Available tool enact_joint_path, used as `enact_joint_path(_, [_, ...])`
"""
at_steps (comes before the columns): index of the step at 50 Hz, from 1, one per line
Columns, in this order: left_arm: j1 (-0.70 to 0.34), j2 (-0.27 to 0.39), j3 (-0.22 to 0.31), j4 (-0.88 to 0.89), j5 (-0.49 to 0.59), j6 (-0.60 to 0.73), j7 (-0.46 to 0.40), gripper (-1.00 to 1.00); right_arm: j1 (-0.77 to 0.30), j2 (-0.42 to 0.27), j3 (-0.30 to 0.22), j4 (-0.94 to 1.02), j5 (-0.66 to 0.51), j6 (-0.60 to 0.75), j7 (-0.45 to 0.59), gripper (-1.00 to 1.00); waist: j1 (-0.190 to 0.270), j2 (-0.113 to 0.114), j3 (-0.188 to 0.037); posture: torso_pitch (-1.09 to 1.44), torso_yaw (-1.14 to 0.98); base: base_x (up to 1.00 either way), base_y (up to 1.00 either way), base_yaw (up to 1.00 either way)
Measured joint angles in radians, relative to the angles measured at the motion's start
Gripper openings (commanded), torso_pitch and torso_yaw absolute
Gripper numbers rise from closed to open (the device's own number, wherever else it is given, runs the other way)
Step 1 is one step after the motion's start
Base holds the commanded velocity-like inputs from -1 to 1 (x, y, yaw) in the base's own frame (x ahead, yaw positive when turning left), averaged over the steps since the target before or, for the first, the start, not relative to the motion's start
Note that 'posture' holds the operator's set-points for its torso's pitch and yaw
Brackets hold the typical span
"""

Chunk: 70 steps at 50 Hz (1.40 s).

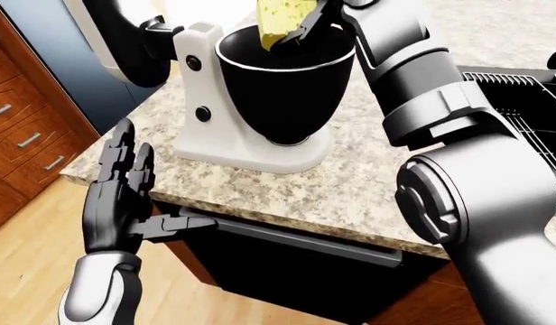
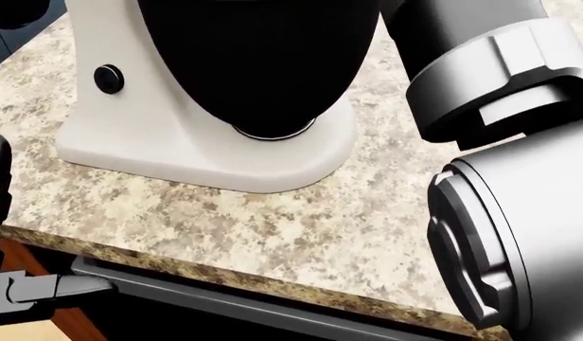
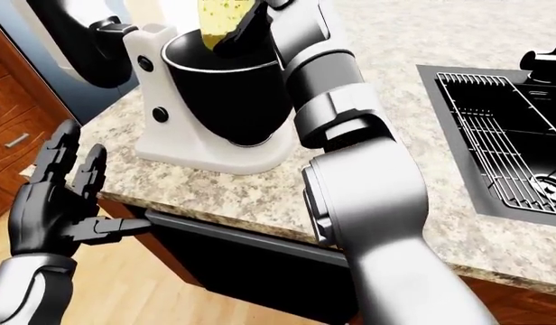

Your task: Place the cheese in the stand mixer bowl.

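R hand (image 1: 307, 27) fingers clamped on cheese (image 1: 280, 19) wedge over mixer bowl (image 1: 287, 95) | L hand (image 1: 116, 196) fingers spread, idle | cheese looks light, firm; grip flat sides

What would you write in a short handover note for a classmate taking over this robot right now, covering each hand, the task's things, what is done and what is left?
Right hand: shut on the cheese, held over the mouth of the stand mixer bowl.
Left hand: open and empty, below the counter edge at the view's left.
Done: cheese picked up and carried to the bowl.
Left: lower it, release it into the bowl, withdraw the arm.
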Motion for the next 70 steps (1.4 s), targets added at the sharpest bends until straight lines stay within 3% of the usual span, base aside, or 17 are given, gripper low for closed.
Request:
enact_joint_path(3, [0.001,0.0,-0.001,-0.001,0.0,-0.002,0.0,1.0,0.001,0.001,0.0,0.001,0.0,-0.002,-0.001,-1.0,0.0,0.0,0.0,0.0,0.0,0.0,0.0,0.0])
enact_joint_path(4, [0.001,0.0,-0.001,-0.002,0.0,-0.003,0.0,1.0,0.001,0.002,0.0,0.001,0.0,-0.003,-0.002,-0.4,0.0,0.0,0.0,0.0,0.0,0.0,0.0,0.0])
enact_joint_path(5, [0.003,0.0,-0.001,-0.002,0.0,-0.005,-0.001,1.0,0.002,0.002,-0.001,0.0,0.0,-0.004,-0.002,0.39,0.0,0.0,-0.001,0.0,0.0,0.0,0.0,0.0])
enact_joint_path(6, [0.004,-0.001,-0.001,-0.002,0.0,-0.006,-0.001,1.0,0.003,0.002,-0.001,-0.001,0.001,-0.005,-0.001,0.83,0.0,0.0,-0.001,0.0,0.0,0.0,0.0,0.0])
enact_joint_path(7, [0.005,-0.001,-0.001,-0.003,0.0,-0.006,-0.001,1.0,0.002,0.002,-0.001,-0.001,0.001,-0.006,-0.001,1.0,0.0,0.0,-0.001,0.0,0.0,0.0,0.0,0.0])
enact_joint_path(38, [0.01,-0.002,0.006,-0.014,-0.006,-0.005,0.0,1.0,-0.012,-0.014,-0.005,-0.106,0.005,0.027,-0.011,1.0,0.001,-0.001,-0.002,0.0,0.0,0.0,0.0,0.0])
enact_joint_path(58, [0.009,-0.002,0.001,-0.019,0.0,0.003,0.001,1.0,0.148,-0.068,-0.011,-0.468,0.032,0.19,-0.008,1.0,0.004,-0.008,-0.001,0.0,0.0,0.0,0.0,0.0])
enact_joint_path(70, [0.011,-0.003,0.006,-0.02,0.005,-0.003,0.001,1.0,0.363,-0.083,-0.028,-0.845,0.033,0.333,-0.021,1.0,0.01,-0.015,-0.001,0.0,0.0,0.0,0.0,0.0])
